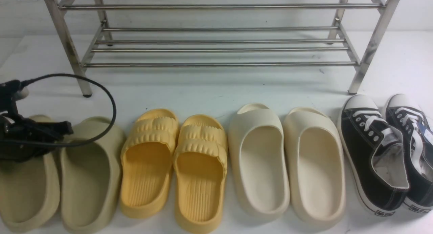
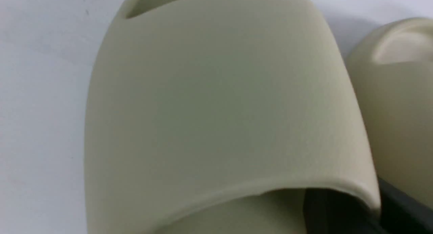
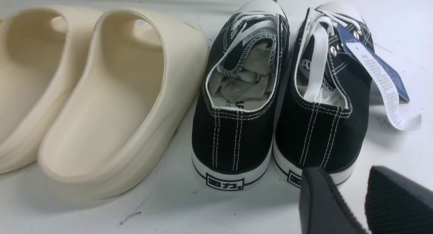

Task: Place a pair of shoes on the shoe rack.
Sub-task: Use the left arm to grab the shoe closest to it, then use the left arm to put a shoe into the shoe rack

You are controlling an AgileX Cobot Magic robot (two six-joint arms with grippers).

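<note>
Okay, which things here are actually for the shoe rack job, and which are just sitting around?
For the job: olive slides, shoe rack.
Lying about: yellow ribbed slides, cream slides, black sneakers.

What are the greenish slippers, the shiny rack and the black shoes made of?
The greenish slippers look like soft moulded foam: thick, smooth, matte, no seams. The shiny rack looks like steel, bright and mirror-like with some dull spots on the legs. The black shoes seem canvas with white stitching, cotton-like laces and white rubbery soles and toe caps.
</note>
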